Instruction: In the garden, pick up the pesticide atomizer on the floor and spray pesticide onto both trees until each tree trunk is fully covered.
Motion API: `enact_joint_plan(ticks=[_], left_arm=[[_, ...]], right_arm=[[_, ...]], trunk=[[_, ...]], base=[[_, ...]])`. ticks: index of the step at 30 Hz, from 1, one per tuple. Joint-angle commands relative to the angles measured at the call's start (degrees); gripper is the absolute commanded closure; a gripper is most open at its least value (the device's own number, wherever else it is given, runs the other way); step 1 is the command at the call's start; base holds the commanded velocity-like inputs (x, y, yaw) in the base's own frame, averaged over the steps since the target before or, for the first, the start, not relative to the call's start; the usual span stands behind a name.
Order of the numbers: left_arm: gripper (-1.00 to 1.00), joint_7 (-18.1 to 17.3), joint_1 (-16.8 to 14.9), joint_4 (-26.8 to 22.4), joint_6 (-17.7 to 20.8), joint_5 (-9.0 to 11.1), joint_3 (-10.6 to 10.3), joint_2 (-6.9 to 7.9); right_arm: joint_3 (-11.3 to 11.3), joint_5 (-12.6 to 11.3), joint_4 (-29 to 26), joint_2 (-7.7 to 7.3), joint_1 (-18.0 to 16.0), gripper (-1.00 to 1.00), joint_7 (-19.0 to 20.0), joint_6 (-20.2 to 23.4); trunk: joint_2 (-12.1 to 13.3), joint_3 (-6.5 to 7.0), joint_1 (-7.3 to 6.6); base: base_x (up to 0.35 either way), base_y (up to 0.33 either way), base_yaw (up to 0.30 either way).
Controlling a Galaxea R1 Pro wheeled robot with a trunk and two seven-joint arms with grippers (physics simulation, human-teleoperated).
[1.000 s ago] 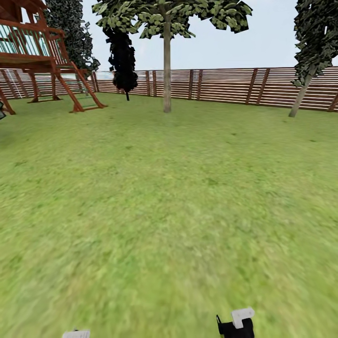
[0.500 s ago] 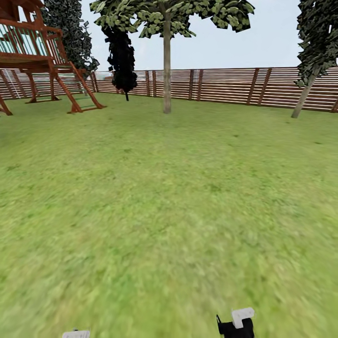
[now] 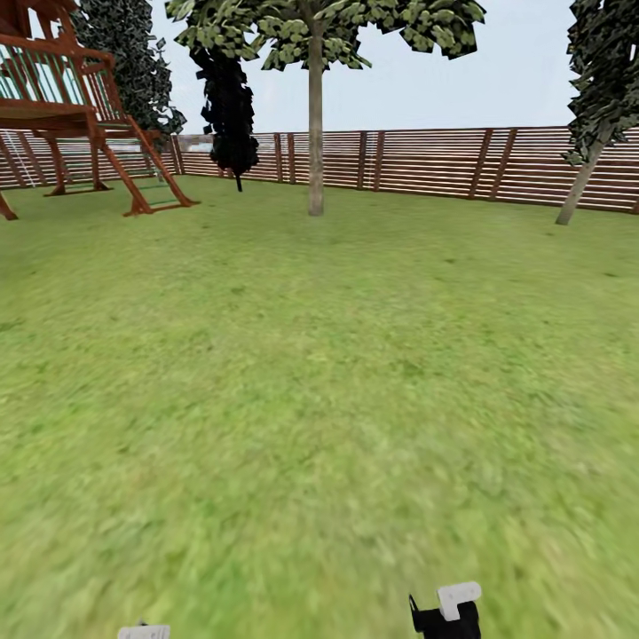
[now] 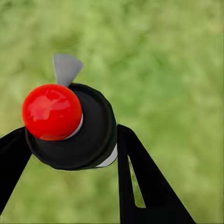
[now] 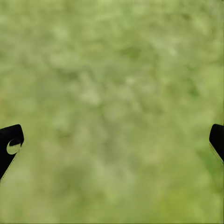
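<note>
Left tool [image 4: 70, 154] round pesticide atomizer [image 4: 70, 126], above grass [image 4: 177, 70].

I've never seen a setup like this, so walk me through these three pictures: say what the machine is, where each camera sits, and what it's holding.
This is a simulated wheeled robot with two arms. The big picture comes from its head camera, looking over a lawn towards a tree, a wooden fence and a playhouse. The other two pictures come from cameras near each gripper, looking along its fingers. The left gripper is shut on the pesticide atomizer, a black bottle with a red top. The right gripper is open with nothing between its fingers; grass lies beyond. No whitish spray specks are discernible on the trunk from here.
</note>
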Motion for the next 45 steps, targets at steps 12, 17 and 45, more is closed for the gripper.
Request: enact_joint_plan(ticks=[12, 17, 45], left_arm=[[1.00, -0.14, -0.02, 0.04, -0.19, -0.59, 0.53, 0.01], [1.00, -0.14, -0.03, 0.04, -0.19, -0.59, 0.53, 0.01], [1.00, -0.14, -0.04, 0.04, -0.19, -0.59, 0.53, 0.01]], right_arm=[[0.35, 0.45, 0.05, -0.01, -0.03, -1.00, -0.52, -0.07], [0.35, 0.45, 0.05, -0.01, -0.03, -1.00, -0.52, -0.07], [0.35, 0.45, 0.06, -0.01, -0.03, -1.00, -0.52, -0.07]], trunk=[[-0.02, -0.05, 0.03], [-0.02, -0.05, 0.03], [-0.02, -0.05, 0.03]], base=[[0.340, 0.000, 0.000], [0.340, 0.000, 0.000], [0.340, 0.000, 0.000]])
